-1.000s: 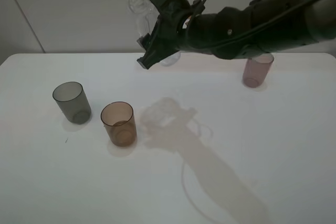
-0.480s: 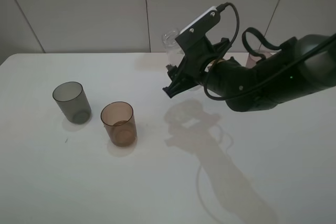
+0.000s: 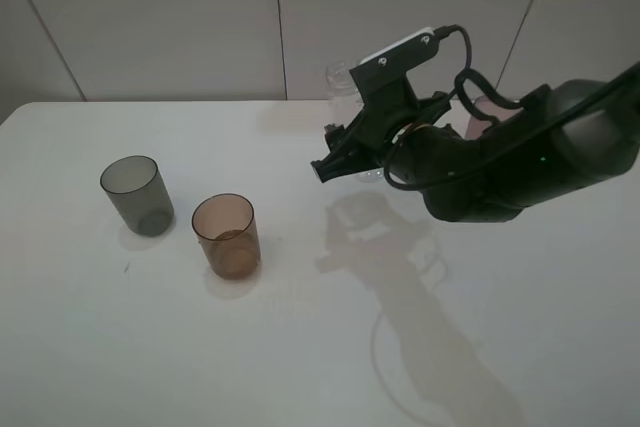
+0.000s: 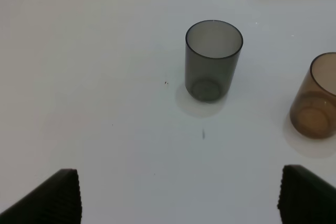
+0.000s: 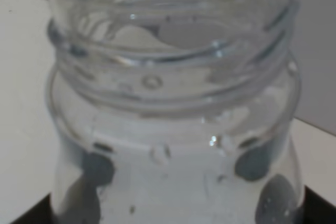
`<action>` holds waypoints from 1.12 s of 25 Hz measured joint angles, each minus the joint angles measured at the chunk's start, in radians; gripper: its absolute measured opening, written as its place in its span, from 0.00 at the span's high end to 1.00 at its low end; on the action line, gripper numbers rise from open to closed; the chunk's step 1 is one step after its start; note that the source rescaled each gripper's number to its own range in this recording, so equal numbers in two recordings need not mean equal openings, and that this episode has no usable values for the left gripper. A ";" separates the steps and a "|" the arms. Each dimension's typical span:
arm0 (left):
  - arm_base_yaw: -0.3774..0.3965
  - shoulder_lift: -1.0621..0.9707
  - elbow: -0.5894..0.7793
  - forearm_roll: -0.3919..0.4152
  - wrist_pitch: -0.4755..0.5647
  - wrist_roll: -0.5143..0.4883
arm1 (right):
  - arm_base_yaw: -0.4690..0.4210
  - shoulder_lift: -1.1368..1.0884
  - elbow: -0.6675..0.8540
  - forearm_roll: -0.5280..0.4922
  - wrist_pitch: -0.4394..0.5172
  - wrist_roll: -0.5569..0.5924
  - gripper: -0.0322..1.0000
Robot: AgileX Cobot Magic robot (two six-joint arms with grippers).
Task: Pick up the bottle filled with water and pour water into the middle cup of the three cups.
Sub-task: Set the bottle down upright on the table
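Observation:
My right gripper (image 3: 345,149) is shut on the clear bottle (image 3: 342,79) and holds it upright above the table, right of centre. In the right wrist view the bottle's capless threaded neck (image 5: 173,51) fills the frame, with droplets inside. The orange-brown middle cup (image 3: 226,235) stands upright to the gripper's left and nearer the front, apart from the bottle. It also shows in the left wrist view (image 4: 317,98). The smoky grey cup (image 3: 136,194) stands left of it and also shows in the left wrist view (image 4: 212,60). The mauve-pink cup (image 3: 488,110) is mostly hidden behind my right arm. My left gripper (image 4: 184,203) is open.
The white table (image 3: 120,347) runs to a pale wall at the back. My right arm (image 3: 510,162) reaches in from the right and casts a shadow on the table's middle. A faint ring mark shows near the front.
My right arm has swung the bottle to the right and lower, away from the orange-brown cup. The cups have not moved.

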 joint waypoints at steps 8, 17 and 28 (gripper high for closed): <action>0.000 0.000 0.000 0.000 0.000 0.000 | 0.000 0.054 -0.001 0.027 -0.073 0.172 0.92; 0.000 0.000 0.000 0.000 0.000 0.000 | 0.000 0.193 -0.002 -0.010 -0.215 0.256 0.92; 0.000 0.000 0.000 0.000 0.000 0.000 | 0.000 0.262 -0.003 -0.113 -0.278 0.382 0.82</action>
